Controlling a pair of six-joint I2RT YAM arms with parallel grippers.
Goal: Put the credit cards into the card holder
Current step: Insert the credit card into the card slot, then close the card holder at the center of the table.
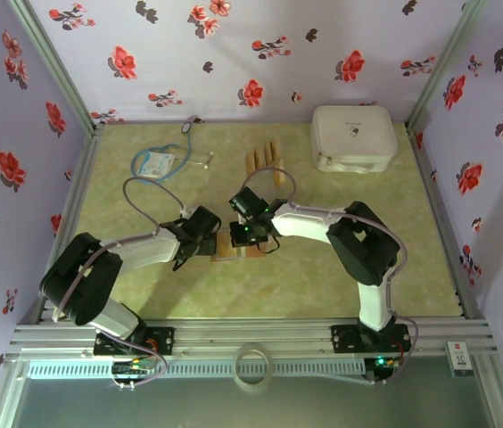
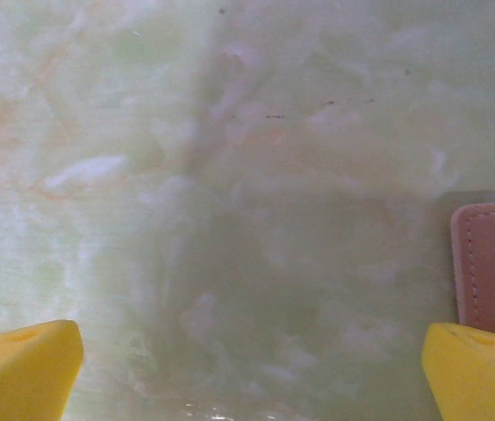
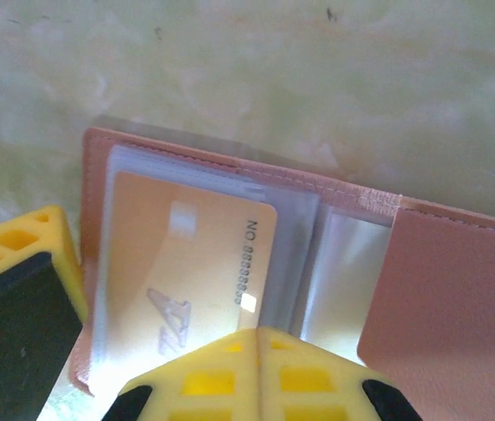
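1. Table [image 1: 323, 285]: a green marbled top, closed in by flowered walls [image 1: 234, 53] on the left, far and right sides, with the arm bases along the near edge. Open surface lies nearer than the card holder and toward the right wall.
2. Far side: the stethoscope [image 1: 164, 161] at the left and the white case [image 1: 352, 138] at the right. The credit cards [image 1: 263, 159] lie in a row between them, well apart from both grippers.
3. Card holder [image 1: 234, 251]: lies unfolded near the middle of the table, between the two grippers.
4. Left gripper [image 1: 189, 250]: fingers spread wide, with nothing between them. In the left wrist view its right fingertip [image 2: 480, 373] sits just beside the holder's stitched edge, and the rest of the span is over bare table.
5. Right gripper [image 1: 244, 239]: fingertips [image 3: 221, 377] pressed together, most likely gripping something thin. In the right wrist view they stand over the near edge of a card [image 3: 186, 263] lying flat at the holder's clear sleeve [image 3: 340, 263]. Contact cannot be judged. The leather flap [image 3: 458, 289] lies to the right.
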